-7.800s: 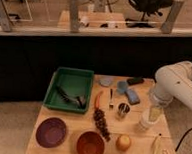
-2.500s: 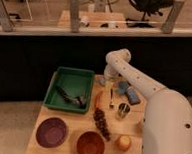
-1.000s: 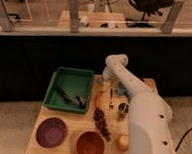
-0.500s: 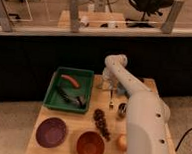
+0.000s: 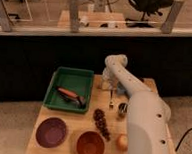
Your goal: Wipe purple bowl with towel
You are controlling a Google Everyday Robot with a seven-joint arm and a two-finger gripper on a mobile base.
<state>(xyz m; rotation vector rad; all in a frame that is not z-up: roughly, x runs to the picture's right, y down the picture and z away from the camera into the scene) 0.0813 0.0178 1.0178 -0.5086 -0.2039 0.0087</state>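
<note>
step: grabbing | gripper point(image 5: 108, 86): closed tight, low over the far side of the bench point(image 5: 68, 117), seems to pinch the towel point(image 5: 104, 84) | purple bowl point(image 5: 51, 132): well away from gripper, past the green tray point(image 5: 75, 71), not wiped yet | left: carry towel over, wipe

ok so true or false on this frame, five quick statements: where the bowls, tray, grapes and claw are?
1. The shallow round purple bowl sits at the wooden table's front-left corner. True.
2. The claw hangs over the purple bowl. False: it is shut at the table's far side, beside the green rectangular tray.
3. The green tray is empty. False: an orange-and-dark elongated item lies in it.
4. The deep orange-brown bowl stands beside the purple bowl. True.
5. The dark grape cluster lies in the orange-brown bowl. False: it lies on the table behind that bowl.
</note>
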